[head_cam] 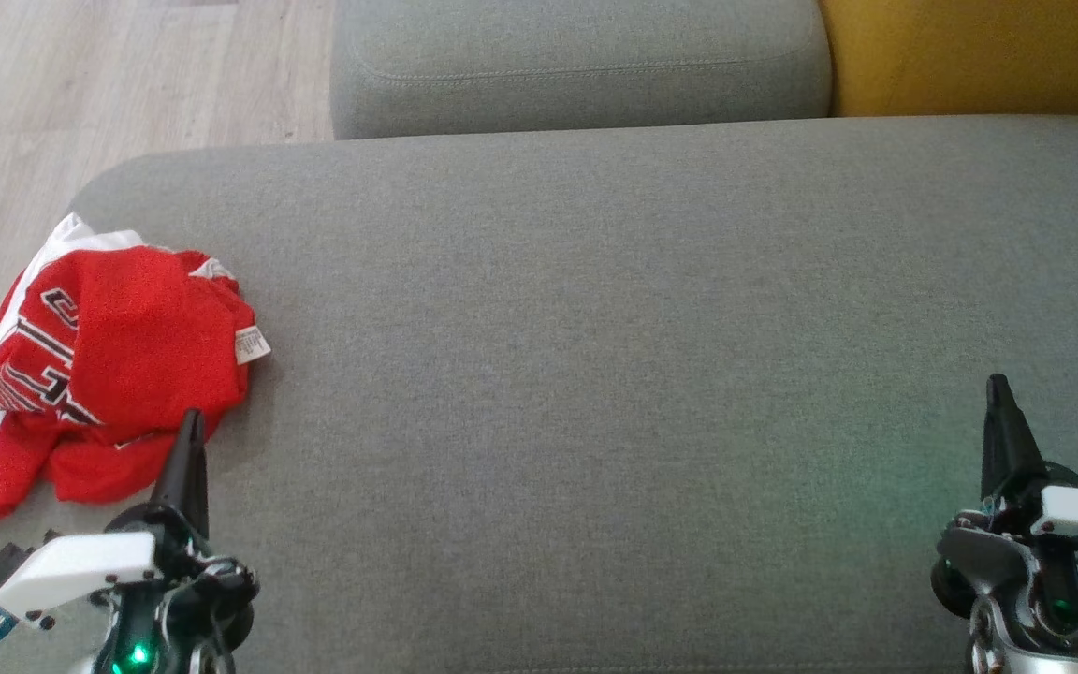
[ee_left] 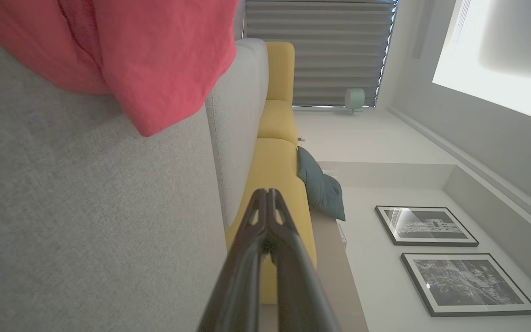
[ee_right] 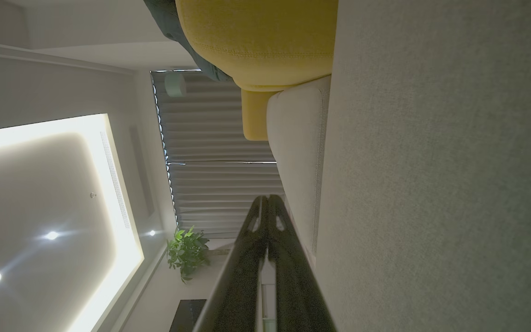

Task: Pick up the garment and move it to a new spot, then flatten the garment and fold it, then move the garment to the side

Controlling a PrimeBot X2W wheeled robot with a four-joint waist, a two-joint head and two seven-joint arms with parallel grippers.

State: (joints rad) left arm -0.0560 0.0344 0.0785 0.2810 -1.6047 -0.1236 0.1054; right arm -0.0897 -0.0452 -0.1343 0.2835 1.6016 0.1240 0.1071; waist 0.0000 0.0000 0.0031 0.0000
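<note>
- garment (head_cam: 118,365), red with white trim: one, bearing one white label (head_cam: 252,344).
- grippers: two, namely left gripper (head_cam: 191,417) and right gripper (head_cam: 997,382), with two dark fingers (ee_left: 242,281) each.
- grey cushions: two, namely seat (head_cam: 642,328) and back (head_cam: 576,65).
- yellow cushion (head_cam: 979,56) beside the back, head view: one.
- prints (ee_left: 427,225), framed, side by side on the wall: two.
- pillow (ee_left: 321,186), teal: one.
- plant (ee_right: 187,251), leafy: one.
- spots (ee_right: 51,235), lit, in the ceiling: three.
</note>
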